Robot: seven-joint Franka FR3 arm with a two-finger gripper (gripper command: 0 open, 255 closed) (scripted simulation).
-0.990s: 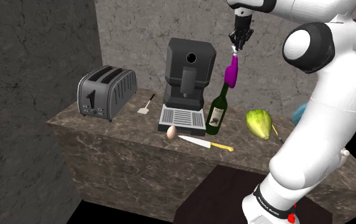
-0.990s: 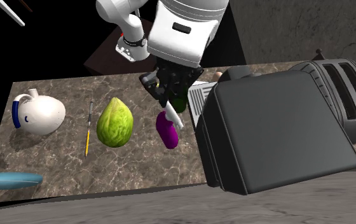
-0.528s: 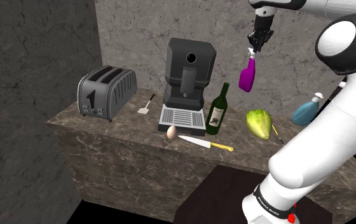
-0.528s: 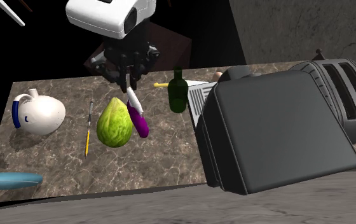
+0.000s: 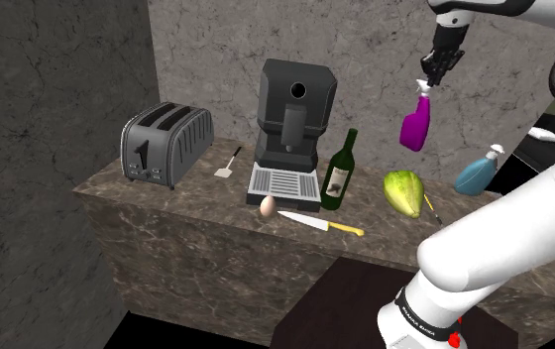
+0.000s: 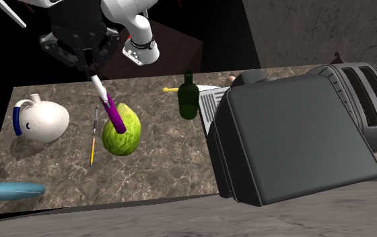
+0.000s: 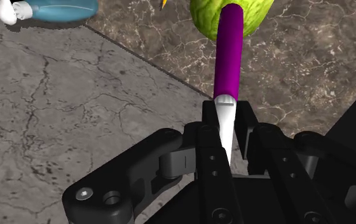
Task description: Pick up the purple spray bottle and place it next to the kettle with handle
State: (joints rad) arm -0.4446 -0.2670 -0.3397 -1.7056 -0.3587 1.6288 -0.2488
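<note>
purple spray bottle [image 5: 415, 127] with a white spray head, hanging in the air from a black claw [image 5: 434, 74] that is clamped around the white head. in the wrist view the two fingers [image 7: 210, 137] press the head from both sides and the purple body points away from the claw, down toward a brown marbled desk [image 5: 191, 188]. in the shoulder view the bottle hangs well above the desk, over a green leafy vegetable [image 5: 402, 190], between a dark green wine bottle [image 5: 340, 174] on that view's left and a blue spray bottle [image 5: 479, 174] lying on its right. in the second exterior view the purple bottle overlaps the green vegetable; a white kettle [image 6: 42, 121] with a blue-edged handle sits on the desk to that view's left, with a thin pencil-like stick [image 6: 94, 134] between kettle and vegetable. farther to the shoulder view's left stand a dark coffee machine [image 5: 290, 124] and a grey toaster [image 5: 166, 144].
</note>
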